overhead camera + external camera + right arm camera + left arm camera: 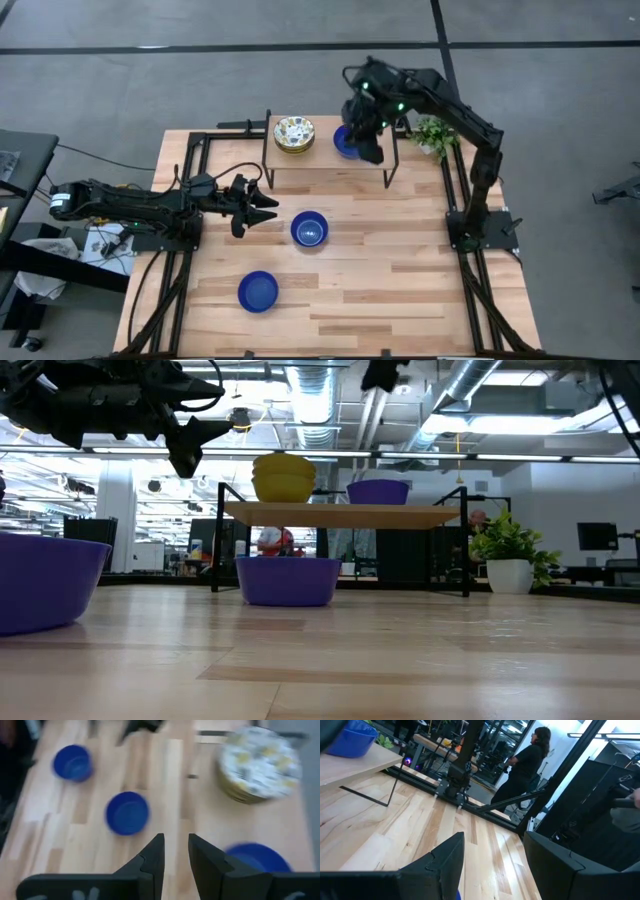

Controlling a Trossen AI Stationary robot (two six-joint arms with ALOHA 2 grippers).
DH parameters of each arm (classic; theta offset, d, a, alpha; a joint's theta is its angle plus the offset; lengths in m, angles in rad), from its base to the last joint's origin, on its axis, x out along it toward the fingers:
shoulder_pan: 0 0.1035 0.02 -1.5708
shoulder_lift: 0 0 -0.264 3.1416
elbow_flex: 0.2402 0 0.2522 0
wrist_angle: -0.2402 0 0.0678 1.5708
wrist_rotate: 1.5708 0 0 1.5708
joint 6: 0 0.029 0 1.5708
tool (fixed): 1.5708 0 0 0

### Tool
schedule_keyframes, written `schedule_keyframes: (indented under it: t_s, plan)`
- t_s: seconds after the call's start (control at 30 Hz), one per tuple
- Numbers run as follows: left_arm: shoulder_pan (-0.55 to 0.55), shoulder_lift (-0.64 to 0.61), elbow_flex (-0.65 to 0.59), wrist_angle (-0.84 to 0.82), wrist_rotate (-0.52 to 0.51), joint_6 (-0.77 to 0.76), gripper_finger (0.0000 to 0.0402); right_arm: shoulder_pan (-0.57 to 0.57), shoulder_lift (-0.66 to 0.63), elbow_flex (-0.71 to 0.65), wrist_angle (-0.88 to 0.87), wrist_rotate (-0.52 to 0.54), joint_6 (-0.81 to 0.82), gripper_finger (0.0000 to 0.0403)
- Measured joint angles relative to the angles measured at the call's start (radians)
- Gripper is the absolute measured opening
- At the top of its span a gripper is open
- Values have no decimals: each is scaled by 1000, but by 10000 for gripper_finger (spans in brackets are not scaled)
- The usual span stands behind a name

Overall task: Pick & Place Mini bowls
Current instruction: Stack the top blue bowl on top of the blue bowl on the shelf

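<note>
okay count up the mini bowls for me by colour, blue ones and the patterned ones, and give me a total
Blue bowls: 3, one on the shelf, two on the table.
Cream floral bowls: a stack on the shelf; how many cannot be told.
Total: 3 blue plus the stack.

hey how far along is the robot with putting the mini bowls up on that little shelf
Done: the stacked floral bowls and one blue bowl sit on the raised shelf. In hand: nothing is gripped; the right gripper hangs over the shelf beside that blue bowl, its fingers apart and empty, and the open left gripper points at the middle blue bowl. Left: that bowl and the near blue bowl on the table.
</note>
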Motion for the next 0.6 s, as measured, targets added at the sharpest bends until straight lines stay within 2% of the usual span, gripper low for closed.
schedule_keyframes:
  t_s: [0.3, 0.6]
  plan:
    - [0, 0, 0, 0, 0, 0, 204, 191, 1, -56, -5, -37, -71, 77]
    - [0, 0, 0, 0, 0, 0, 204, 247, 3, -261, 51, -46, -85, 77]
